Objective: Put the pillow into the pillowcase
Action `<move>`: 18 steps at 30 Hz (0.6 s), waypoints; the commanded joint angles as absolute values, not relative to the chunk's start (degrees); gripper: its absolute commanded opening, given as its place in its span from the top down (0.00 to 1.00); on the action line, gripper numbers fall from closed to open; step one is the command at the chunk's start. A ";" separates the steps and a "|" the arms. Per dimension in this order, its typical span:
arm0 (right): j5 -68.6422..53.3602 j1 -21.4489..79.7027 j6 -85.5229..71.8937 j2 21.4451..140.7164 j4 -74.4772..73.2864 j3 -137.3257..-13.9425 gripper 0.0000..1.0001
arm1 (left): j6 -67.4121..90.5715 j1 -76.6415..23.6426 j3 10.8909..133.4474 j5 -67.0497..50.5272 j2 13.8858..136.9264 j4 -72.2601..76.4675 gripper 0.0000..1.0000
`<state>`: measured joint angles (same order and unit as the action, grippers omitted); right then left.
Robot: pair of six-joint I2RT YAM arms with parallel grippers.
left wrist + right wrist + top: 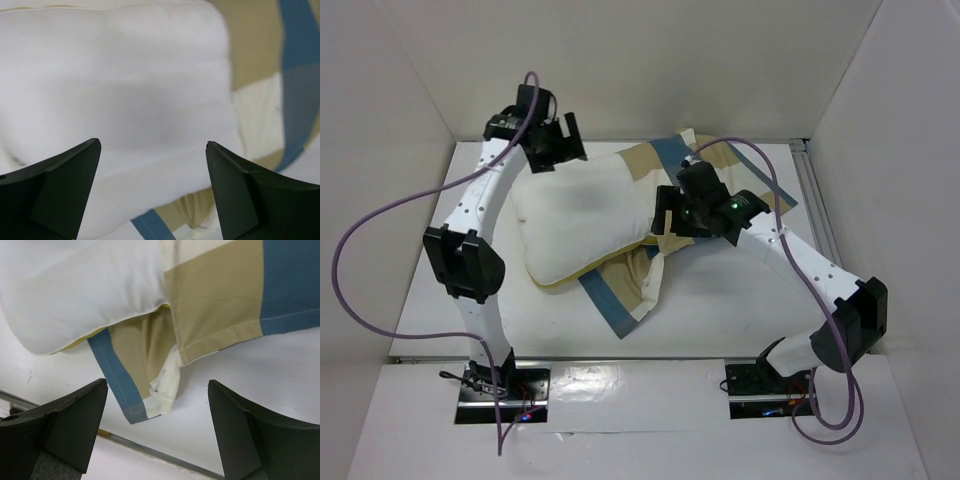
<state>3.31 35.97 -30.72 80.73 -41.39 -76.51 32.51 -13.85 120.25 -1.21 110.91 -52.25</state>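
The white pillow [585,215] lies on the table's middle, its right part resting on and partly inside the checked pillowcase [625,295]. The pillowcase's open hem shows in the right wrist view [220,305], with the pillow [75,295] above a blue and tan flap. My left gripper [556,152] is open at the pillow's far left corner; the pillow [120,95] fills its view, with the pillowcase [295,75] at the right. My right gripper [670,222] is open and empty, hovering over the pillowcase's opening at the pillow's right edge.
White walls enclose the table [740,310] on three sides. A metal rail [820,215] runs along the right edge and another along the front. Purple cables loop from both arms.
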 commanded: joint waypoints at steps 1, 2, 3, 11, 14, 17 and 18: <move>6.69 34.11 -38.31 82.35 -44.04 -78.05 0.12 | 30.41 -9.24 115.94 0.62 112.58 -52.39 0.00; 4.16 34.10 -39.19 82.35 -42.82 -76.22 0.12 | 29.71 -7.75 115.93 0.62 113.20 -52.38 0.00; 3.61 34.10 -42.07 82.35 -41.76 -75.24 0.12 | 28.92 -7.21 115.93 0.62 114.42 -53.43 0.00; -2.10 36.56 -48.60 82.35 -35.78 -62.41 0.09 | 16.71 -22.57 109.44 2.97 110.93 -55.90 0.00; -5.17 36.56 -49.92 82.35 -31.57 -59.52 0.09 | 16.08 -29.24 100.04 9.48 107.07 -53.80 0.00; -8.33 36.56 -50.45 82.97 -27.08 -56.88 0.09 | 16.08 -32.95 92.76 17.30 106.17 -50.98 0.00; -9.13 36.56 -50.45 83.84 -26.20 -56.87 0.09 | 16.08 -34.35 91.59 19.32 105.56 -50.98 0.00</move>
<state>-4.80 36.25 -48.60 83.05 -33.69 -57.76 18.17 -34.72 95.09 9.74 109.38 -51.68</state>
